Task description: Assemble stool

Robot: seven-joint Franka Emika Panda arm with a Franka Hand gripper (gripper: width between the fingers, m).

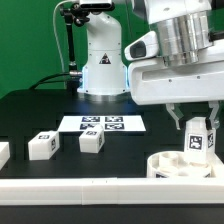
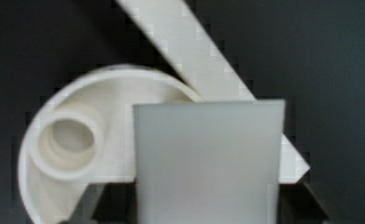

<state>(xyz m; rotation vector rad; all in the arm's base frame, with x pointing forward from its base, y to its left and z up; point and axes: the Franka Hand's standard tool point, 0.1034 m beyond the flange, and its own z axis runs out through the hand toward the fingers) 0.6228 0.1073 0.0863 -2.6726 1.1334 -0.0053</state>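
Operator: We have the claw [image 1: 196,126] clamped on one leg [image 1: 199,140], pinched by its flat side faces. It stands on the seat [image 1: 168,166], near us, at the exterior view's right.

Observer: We'd judge that leg light and stiff: hard plastic, probably a bit slick. The flat sides are where we'd hold it. And the seat?

Operator: It lies flat on the desk [image 1: 40,110], just beside the white rail [image 1: 80,188]. In the wrist view we see a round socket [image 2: 69,140] next to the leg.

Observer: Arm pose?

Operator: Wrist straight down, fingers vertical. Other legs [image 1: 42,145] sit well apart, toward the exterior view's left.
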